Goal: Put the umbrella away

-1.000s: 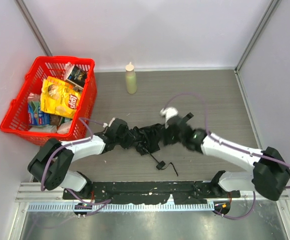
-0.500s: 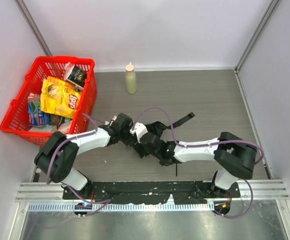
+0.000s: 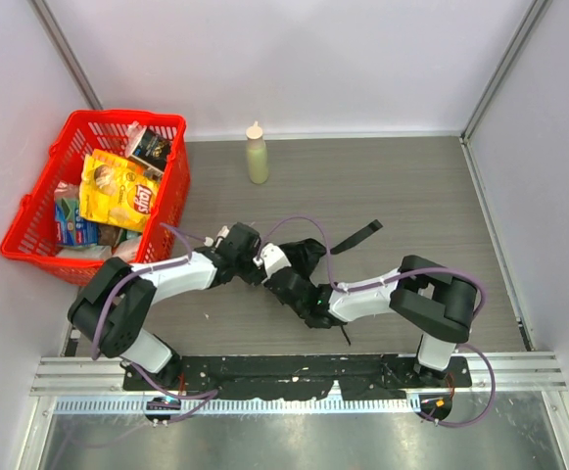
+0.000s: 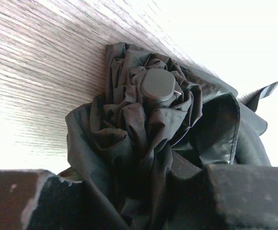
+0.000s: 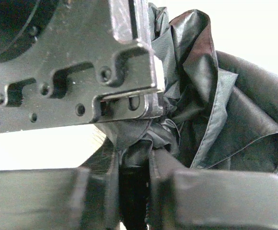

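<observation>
The crumpled umbrella (image 3: 306, 257) lies in the middle of the counter (image 3: 411, 196). The left gripper (image 4: 134, 191) pinches its fabric. The right gripper (image 5: 135, 189) is nipping a fold too.

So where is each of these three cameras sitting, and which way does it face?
Top: fixed above and behind the arms, facing down at the table; both arms show whole, left gripper and right gripper at the umbrella.
Left wrist: on the left arm, facing along its fingers at the umbrella's bunched fabric.
Right wrist: on the right arm, facing along its fingers at the fabric, left gripper beside.
Shared: all see the umbrella.
</observation>
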